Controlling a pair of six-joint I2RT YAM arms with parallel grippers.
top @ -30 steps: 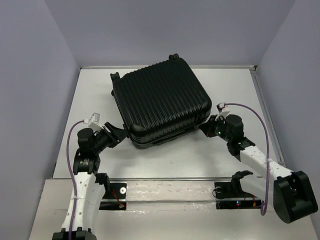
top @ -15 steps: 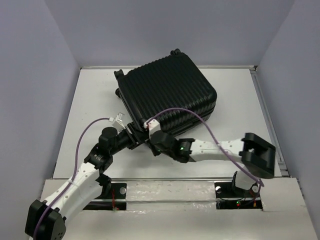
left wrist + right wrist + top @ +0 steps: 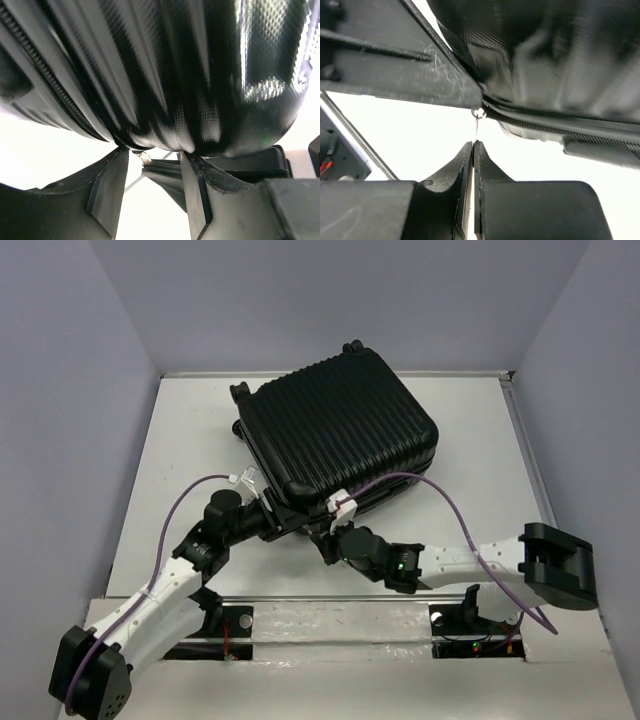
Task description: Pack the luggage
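Currently the luggage (image 3: 335, 430) lies flat and closed on the white worktop (image 3: 470, 440), toward the back and roughly centred. It is turned at an angle, so one rounded corner points toward the arms. Its ribbed black shell faces up, and small caster wheels (image 3: 350, 345) show at the far edge.

Both arms reach in to that near corner. The left claw (image 3: 278, 520) comes from the lower left and sits at the corner's left side. The right arm stretches across from the right, low over the worktop, and the right claw (image 3: 322, 537) is just beside the left one, under the near edge of the case.

From the left wrist, the left claw (image 3: 152, 190) is spread apart, with bright worktop showing between its two fingers (image 3: 107, 192). The luggage (image 3: 165, 75) bulges just above the tips, with its zipper track (image 3: 55, 90) running along the left. Whether the tips touch the shell I cannot tell.

From the right wrist, the right claw (image 3: 473, 160) is pressed together, only a hairline between the fingers and something thin held between the tips. A thin metal zipper pull (image 3: 477, 120) runs down into the tips, gripped by them. It hangs from the seam of the luggage (image 3: 560, 60).
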